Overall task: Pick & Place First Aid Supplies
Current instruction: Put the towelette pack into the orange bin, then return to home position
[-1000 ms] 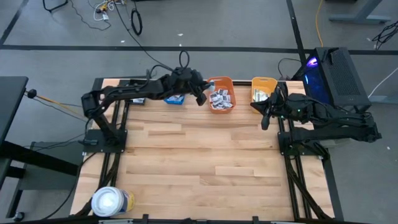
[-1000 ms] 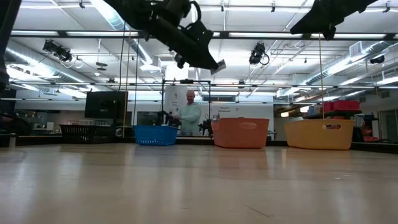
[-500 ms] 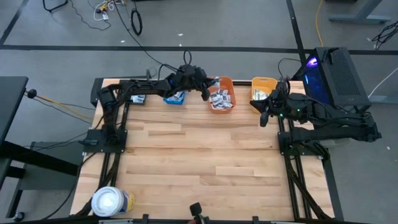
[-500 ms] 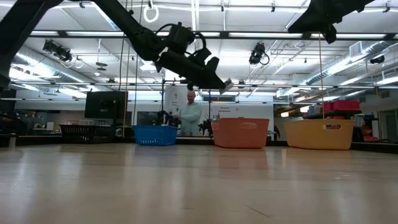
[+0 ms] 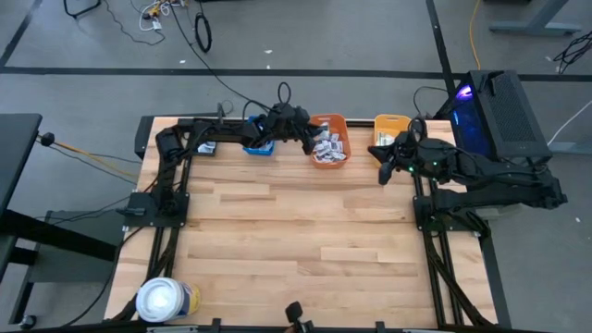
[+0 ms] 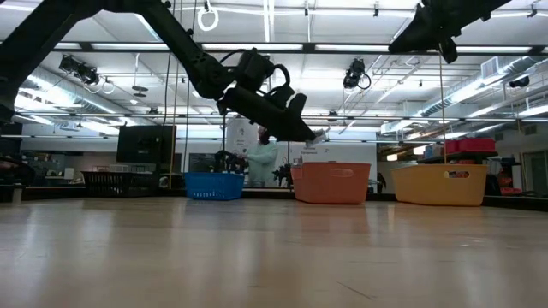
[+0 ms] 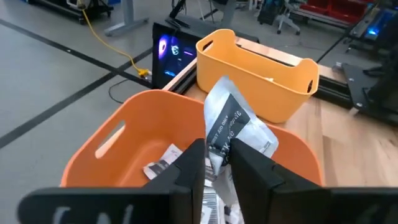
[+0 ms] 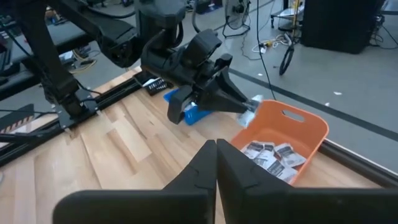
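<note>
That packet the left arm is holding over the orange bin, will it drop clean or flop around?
Probably floppy: the packet looks thin and creased above the left gripper. Likely light, so it may flutter. It is over the orange bin, so it should still land inside.

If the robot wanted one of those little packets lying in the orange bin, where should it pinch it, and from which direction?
Probably straight down from above: the orange bin is open only at the top, and its walls block any sideways reach. The loose packets lie flat, so pinching one by a raised edge or corner looks easiest. The left gripper holds its own packet that way, clamped at one end with the rest sticking out.
</note>
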